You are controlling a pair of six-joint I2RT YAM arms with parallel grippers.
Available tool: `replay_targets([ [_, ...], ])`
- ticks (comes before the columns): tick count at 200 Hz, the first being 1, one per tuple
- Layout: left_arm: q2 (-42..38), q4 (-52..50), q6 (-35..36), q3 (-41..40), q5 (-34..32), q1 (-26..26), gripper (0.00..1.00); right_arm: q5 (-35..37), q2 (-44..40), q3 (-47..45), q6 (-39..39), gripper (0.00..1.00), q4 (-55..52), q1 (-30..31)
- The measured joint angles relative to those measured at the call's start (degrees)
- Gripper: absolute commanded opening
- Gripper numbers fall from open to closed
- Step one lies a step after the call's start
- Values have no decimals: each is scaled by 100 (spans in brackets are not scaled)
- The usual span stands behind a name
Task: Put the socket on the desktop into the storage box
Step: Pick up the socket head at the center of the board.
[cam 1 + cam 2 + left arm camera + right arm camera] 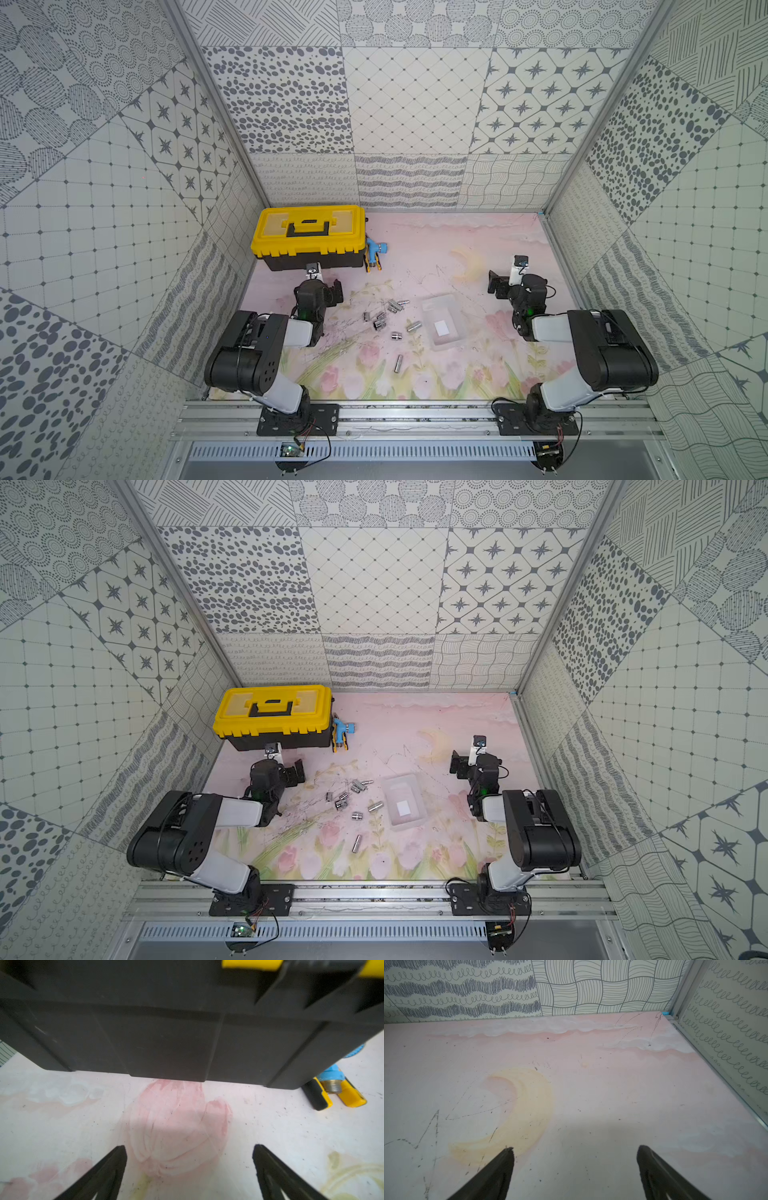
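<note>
Several small silver sockets lie loose on the desktop in both top views, most in a cluster (380,322) and one alone nearer the front (399,363). Right of them sits the storage box (436,307), a clear shallow tray with a white label; nothing shows inside it. My left gripper (318,284) hovers left of the sockets, open and empty, facing the toolbox. In the left wrist view, this gripper (190,1153) has only the mat between its fingers. My right gripper (517,282) is right of the tray and, in its wrist view (575,1153), open and empty over bare mat.
A large yellow-lidded black toolbox (309,232) stands shut at the back left, close ahead of my left gripper in the left wrist view (166,1032). A blue and yellow tool (374,253) lies beside it. Patterned walls enclose the mat on three sides.
</note>
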Motion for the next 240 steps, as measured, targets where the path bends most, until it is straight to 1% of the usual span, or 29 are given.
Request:
replay_targets([
  [122,0,-2,0,11,22,11,99,0,0,0,0,97,2,4],
  [131,0,-2,0,11,22,11,100,175,-13,17,9,97,-26,44],
  [137,0,-2,0,11,22,13,100,422,-92,109,26,97,-313,122],
  [147,0,-9,0,15,52,33,99,852,-356,455,50,97,-1241,306],
  [154,-13,-48,15,39,76,46,99,1150,-651,861,175,97,-2037,466],
  [166,-181,-330,37,181,83,33,99,1414,-1241,1635,573,97,-3235,669],
  [168,-240,-450,35,229,79,26,98,1427,-1305,1720,627,97,-3359,684],
  [177,-516,-870,9,503,61,-2,84,1458,-1873,2135,1049,97,-3899,796],
  [189,-876,-1606,-223,1073,-85,-37,67,1462,-2629,2142,1703,97,-4054,791],
  [196,-1043,-2092,-463,1456,-199,-44,62,1257,-3032,1961,2173,97,-4124,597],
  [206,-1272,-2833,-905,2026,-304,-63,55,662,-3453,1676,2835,97,-4321,-44],
  [214,-1462,-3324,-1241,2352,-319,-87,53,367,-3434,1589,3191,97,-4725,-540],
  [224,-1727,-3880,-1659,2579,-291,-181,52,201,-3152,1690,3473,97,-5447,-776],
  [232,-1930,-4227,-1932,2627,-251,-319,51,289,-2793,1930,3563,97,-6164,-514],
  [240,-2181,-4642,-2234,2612,-188,-588,49,568,-2439,2251,3609,97,-6946,81],
])
